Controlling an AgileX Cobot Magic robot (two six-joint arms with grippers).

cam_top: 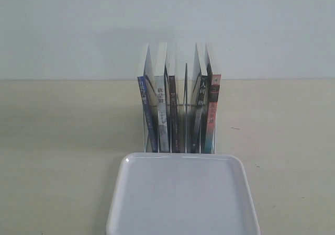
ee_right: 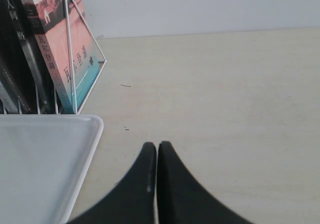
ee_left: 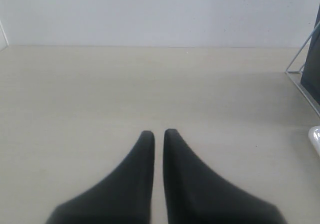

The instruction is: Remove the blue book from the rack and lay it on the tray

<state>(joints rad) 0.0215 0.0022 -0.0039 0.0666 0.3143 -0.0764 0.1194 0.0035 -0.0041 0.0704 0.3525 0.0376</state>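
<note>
The blue book [cam_top: 147,114] stands upright at the left end of the clear rack [cam_top: 186,91], its blue spine with white characters facing the exterior camera. Directly in front of the rack lies the white tray [cam_top: 183,196], with nothing on it. Neither arm shows in the exterior view. My left gripper [ee_left: 158,133] hovers over bare table to the left of the rack, fingers nearly together and holding nothing. My right gripper [ee_right: 157,145] is shut and empty, beside the tray's [ee_right: 45,169] right rim. The rack's end frame [ee_right: 85,54] stands beyond it.
Several other books share the rack: a grey-spined one [cam_top: 162,114], dark ones in the middle, and a red-and-teal one [cam_top: 212,114] at the right end, also visible as [ee_right: 55,49]. The rack's frame [ee_left: 300,77] and a tray corner [ee_left: 315,136] edge the left wrist view. A white wall rises behind the table.
</note>
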